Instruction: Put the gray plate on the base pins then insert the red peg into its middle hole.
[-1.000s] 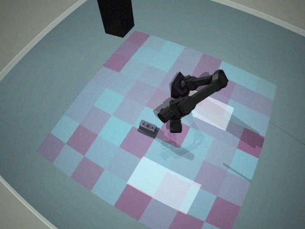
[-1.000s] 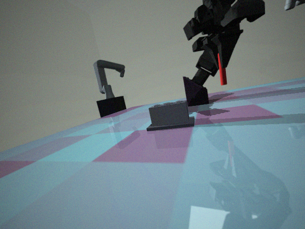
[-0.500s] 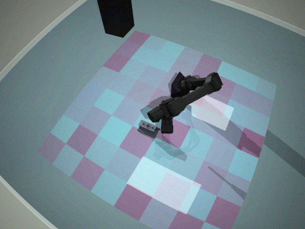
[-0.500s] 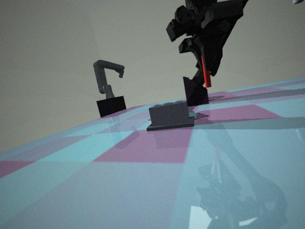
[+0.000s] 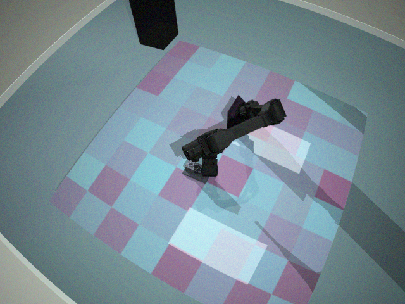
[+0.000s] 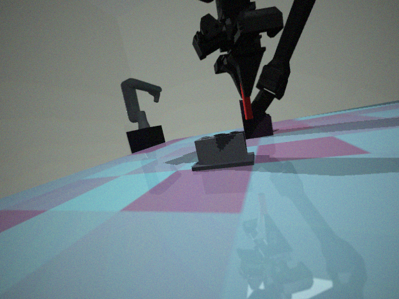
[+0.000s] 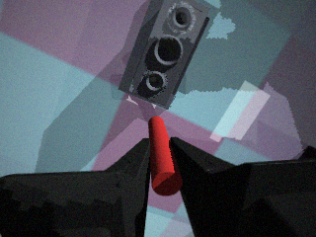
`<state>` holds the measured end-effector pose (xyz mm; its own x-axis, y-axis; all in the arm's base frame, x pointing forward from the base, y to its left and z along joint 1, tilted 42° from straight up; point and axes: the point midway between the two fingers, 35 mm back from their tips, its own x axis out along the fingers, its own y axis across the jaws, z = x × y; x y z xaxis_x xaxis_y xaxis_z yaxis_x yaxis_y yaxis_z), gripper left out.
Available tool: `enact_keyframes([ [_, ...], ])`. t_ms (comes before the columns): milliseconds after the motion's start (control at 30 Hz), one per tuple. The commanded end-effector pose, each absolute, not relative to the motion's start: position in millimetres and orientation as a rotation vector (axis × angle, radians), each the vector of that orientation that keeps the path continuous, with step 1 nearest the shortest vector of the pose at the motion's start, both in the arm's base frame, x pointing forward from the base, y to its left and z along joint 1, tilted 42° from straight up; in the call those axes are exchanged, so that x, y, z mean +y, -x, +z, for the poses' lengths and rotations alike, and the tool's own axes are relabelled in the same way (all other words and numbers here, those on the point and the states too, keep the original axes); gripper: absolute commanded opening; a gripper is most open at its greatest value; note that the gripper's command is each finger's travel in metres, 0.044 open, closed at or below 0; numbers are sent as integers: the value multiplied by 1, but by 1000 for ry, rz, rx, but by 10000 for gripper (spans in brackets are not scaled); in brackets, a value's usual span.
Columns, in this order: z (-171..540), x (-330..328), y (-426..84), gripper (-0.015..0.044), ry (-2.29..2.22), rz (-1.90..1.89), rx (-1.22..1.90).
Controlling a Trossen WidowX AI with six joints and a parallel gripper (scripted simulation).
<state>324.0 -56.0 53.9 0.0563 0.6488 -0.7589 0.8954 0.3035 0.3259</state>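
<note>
My gripper [image 6: 244,91] [image 7: 159,143] is shut on the red peg [image 6: 247,109] [image 7: 159,133]. The peg hangs down from the fingertips, slightly tilted. In the exterior view its lower end is above and right of the plate's top. The gray plate [image 6: 221,151] [image 7: 184,63] looks flat on the base [image 6: 222,166], which shows as a thin flange below it. In the wrist view the plate's three holes face up; the middle one is largest and looks empty. The pins are not clearly visible. In the top view the arm partly covers the plate and hides the peg.
The arm's dark mount [image 5: 233,113] [image 6: 260,126] stands behind the plate. A black block [image 5: 155,26] stands beyond the far corner of the checkered mat [image 5: 111,186]. The exterior view also shows a gray bent arm shape [image 6: 129,99] on a black box [image 6: 145,139] at the back left.
</note>
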Motion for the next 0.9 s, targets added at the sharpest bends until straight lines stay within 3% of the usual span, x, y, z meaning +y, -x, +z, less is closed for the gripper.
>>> enact_keyframes([
  [0,43,-67,-329,0,-1418,-343,1670],
  [867,10,-99,-339,0,-1424,-339,1671],
])
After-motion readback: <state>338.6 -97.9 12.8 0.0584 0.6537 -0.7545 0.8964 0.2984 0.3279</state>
